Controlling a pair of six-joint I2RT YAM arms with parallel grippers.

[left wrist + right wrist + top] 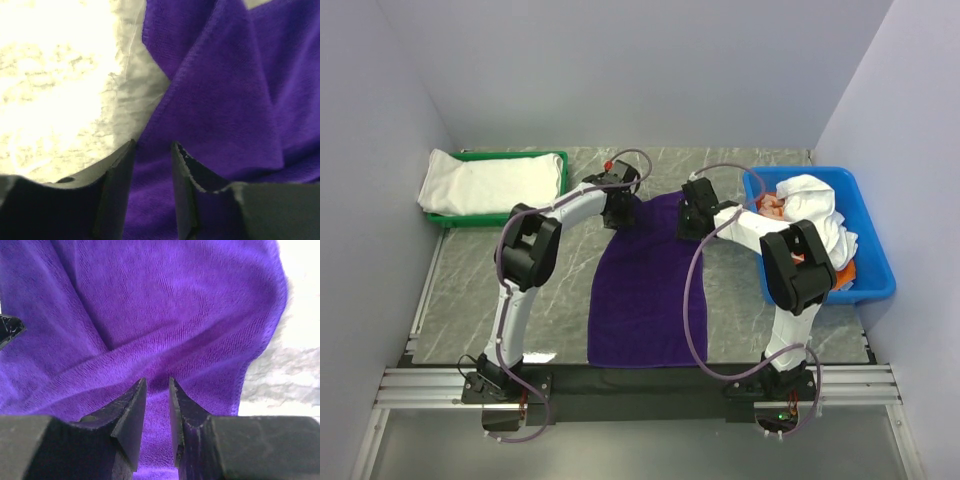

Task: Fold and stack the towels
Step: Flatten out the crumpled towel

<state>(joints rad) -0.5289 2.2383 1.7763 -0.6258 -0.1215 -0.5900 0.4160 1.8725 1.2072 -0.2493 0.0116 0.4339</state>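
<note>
Purple towel [640, 290], lying centre frame; left gripper [152, 150] and right gripper [157, 385] each part open over its upper part, not gripping it; first fold apparently in hand, next calling for both upper corners to be gripped and drawn evenly to the lower hem.

**Towels.** Purple towel [645, 290]: uniform deep violet, with a fine ribbed pile showing in the wrist views. Folded towel [485, 183]: plain white, in a green tray [563, 172]. Crumpled towel [815, 205]: white, over orange cloth [847, 272], in a bright blue bin [865, 293].

**Table** [460, 290]: grey marble pattern with pale veins.

**Left arm** [510, 310] and **right arm** [787, 335]: white links, black joints, mauve cables [692, 310].

**Left gripper** [152, 150] and **right gripper** [157, 385]: matte black, edges scuffed pale.

**Walls** [620, 70]: pale lavender-grey.
</note>
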